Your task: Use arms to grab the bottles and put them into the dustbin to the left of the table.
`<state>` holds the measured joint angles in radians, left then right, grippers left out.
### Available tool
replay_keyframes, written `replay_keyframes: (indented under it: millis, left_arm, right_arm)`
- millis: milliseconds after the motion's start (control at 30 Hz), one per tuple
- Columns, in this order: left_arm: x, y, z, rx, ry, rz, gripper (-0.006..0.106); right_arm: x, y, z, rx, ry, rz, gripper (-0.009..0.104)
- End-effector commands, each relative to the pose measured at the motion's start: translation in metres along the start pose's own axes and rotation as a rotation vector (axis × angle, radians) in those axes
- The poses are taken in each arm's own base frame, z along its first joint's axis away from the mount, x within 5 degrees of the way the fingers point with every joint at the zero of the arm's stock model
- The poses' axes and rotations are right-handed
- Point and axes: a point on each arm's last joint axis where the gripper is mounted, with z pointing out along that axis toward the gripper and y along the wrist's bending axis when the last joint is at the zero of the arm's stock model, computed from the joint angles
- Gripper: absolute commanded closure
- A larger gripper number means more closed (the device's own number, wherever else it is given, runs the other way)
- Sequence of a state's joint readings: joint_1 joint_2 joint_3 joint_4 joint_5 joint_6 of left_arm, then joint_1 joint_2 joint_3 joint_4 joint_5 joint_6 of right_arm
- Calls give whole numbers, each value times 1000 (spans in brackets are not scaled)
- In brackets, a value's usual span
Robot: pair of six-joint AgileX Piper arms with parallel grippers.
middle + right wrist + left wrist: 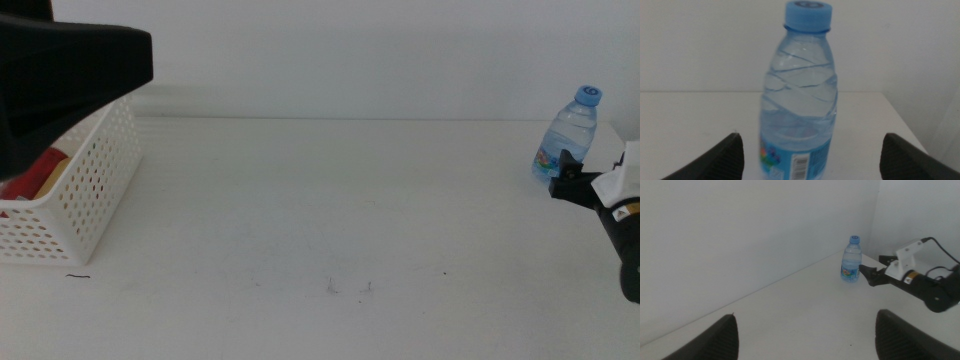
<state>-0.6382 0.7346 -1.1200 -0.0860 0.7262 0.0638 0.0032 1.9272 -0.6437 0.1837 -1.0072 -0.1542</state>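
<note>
right arm (920,282): black body; white block housing; black cable | end effector (872,270): dark jaws

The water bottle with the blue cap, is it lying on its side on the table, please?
No, the water bottle stands upright on the table, cap on top, just ahead of the open jaws of the right gripper.

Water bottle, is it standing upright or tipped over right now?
Upright. The water bottle stands on its base on the table, blue cap on top, and the right hand, jaws open, is just beside it, not yet gripping.
</note>
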Motion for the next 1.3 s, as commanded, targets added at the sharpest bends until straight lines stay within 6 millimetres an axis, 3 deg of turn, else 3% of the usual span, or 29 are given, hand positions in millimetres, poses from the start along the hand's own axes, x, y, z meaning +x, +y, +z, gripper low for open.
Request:
replay_keyframes:
  millis: [0,267,667,733,800,833,867,1000,1133,1267]
  left_arm:
    - [-2,0,-1,-3,-11,-10,7]
    - [-2,0,-1,-3,-11,-10,7]
    - [-2,0,-1,-3,-11,-10,7]
    - [-2,0,-1,-3,-11,-10,7]
    - [-2,0,-1,-3,-11,-10,7]
    - [-2,0,-1,-3,-11,-10,7]
    - [-2,0,-1,-3,-11,-10,7]
    - [-2,0,-1,-3,-11,-10,7]
    - [-2,0,-1,-3,-11,-10,7]
    - [-2,0,-1,-3,-11,-10,7]
  right_arm:
    - [2,-2,16,36,-10,-12,2]
    - [14,7,63,21,43,-3,2]
    - [15,11,100,31,46,-17,4]
    - [13,12,102,26,55,-32,18]
    - [12,13,102,19,65,-71,61]
    - [11,16,101,9,73,-83,90]
    - [8,22,99,-2,85,-79,95]
    - [-24,67,82,-139,94,-121,98]
    - [-64,145,48,-343,-11,-154,98]
    - [-68,220,24,-556,-51,-244,98]
